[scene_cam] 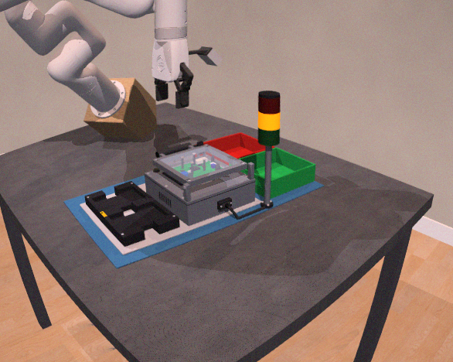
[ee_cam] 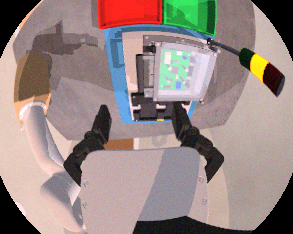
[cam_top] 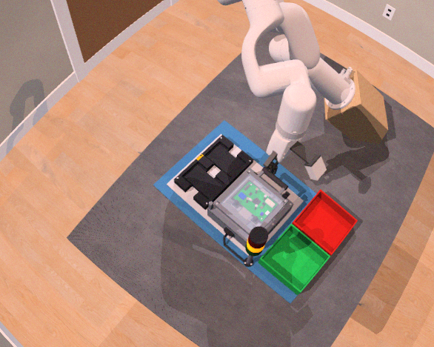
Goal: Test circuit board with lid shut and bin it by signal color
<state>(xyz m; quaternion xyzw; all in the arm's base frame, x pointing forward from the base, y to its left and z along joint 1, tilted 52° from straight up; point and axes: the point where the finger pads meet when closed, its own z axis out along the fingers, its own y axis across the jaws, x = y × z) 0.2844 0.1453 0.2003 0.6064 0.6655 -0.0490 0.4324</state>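
The green circuit board (cam_top: 255, 199) lies in the grey tester (cam_top: 252, 203) under its shut clear lid; it also shows in the exterior view (scene_cam: 197, 163) and the wrist view (ee_cam: 176, 71). The signal tower (scene_cam: 268, 118) beside the tester shows its yellow middle band bright, its red and green bands dark. My gripper (scene_cam: 173, 92) is open and empty, high above the tester's far side, also seen in the top view (cam_top: 271, 162) and the wrist view (ee_cam: 142, 136). The black tray (cam_top: 213, 170) lies empty to the tester's left.
The red bin (cam_top: 324, 220) and the green bin (cam_top: 294, 258) stand side by side to the right of the tester on the blue bench mat. A tan wooden block (scene_cam: 127, 110) holds the arm's base at the table's back. A small grey plate sticks out from my wrist.
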